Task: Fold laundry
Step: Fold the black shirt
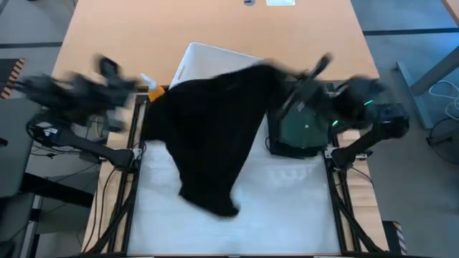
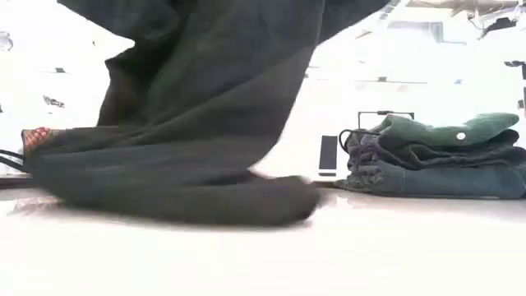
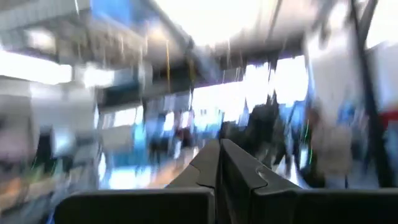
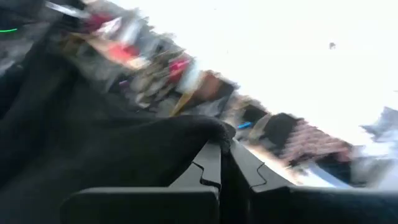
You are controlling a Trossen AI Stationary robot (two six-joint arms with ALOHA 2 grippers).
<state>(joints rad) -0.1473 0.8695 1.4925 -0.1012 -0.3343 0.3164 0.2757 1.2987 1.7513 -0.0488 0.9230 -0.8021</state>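
The tabletop [image 1: 215, 29] is seen as a light wooden surface, with a white mat [image 1: 287, 208] laid over its near part; the room beyond is shown only as bright, washed-out shapes in the low view. A large black garment [image 1: 215, 136] is draped across the middle, one corner lifted toward the right arm and its lower end swinging loose above the mat; its cloth is soft, matte and heavily creased, and what kind of garment it is cannot be made out. Much of a white plastic bin [image 1: 204, 57] is hidden behind it, only a rounded corner and rim being visible. A stack of folded clothes [image 2: 436, 160] is set on the right side of the mat, a dark green piece with a pale button on top and denim-like layers beneath. An orange spray bottle [image 1: 153, 87] is partly covered by the garment's edge. The right hand [image 4: 221, 163] is closed on a fold of the black garment. The left hand [image 3: 219, 163] is pressed closed on nothing, out over the left edge of the tabletop and blurred in the high view.
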